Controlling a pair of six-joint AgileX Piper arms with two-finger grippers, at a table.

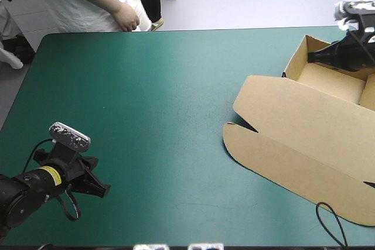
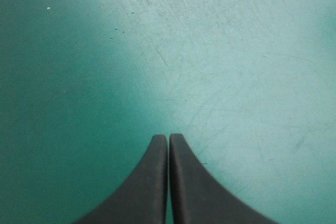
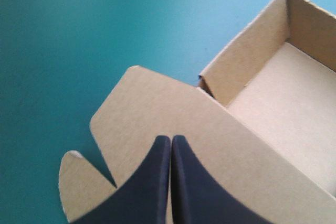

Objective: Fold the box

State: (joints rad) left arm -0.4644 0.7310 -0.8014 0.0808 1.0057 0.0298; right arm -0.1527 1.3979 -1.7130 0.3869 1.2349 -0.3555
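Note:
The brown box (image 1: 304, 139) lies at the table's right side as an open tray with raised walls at the far right and its lid flat toward the middle. My right gripper (image 1: 313, 57) hovers over the tray's far left corner, fingers shut and empty. In the right wrist view the right gripper (image 3: 170, 139) points over the flat lid (image 3: 173, 114), with the tray's inside (image 3: 294, 103) beside it. My left gripper (image 1: 99, 188) sits low near the table's front left, shut on nothing. Its shut tips (image 2: 168, 137) show only bare teal-green cover (image 2: 210, 51) ahead.
A person's hand (image 1: 128, 18) hangs at the table's far edge, left of centre. A wide stretch of teal-green cover (image 1: 152, 103) separates the left gripper from the box. The box's lid reaches close to the front right edge.

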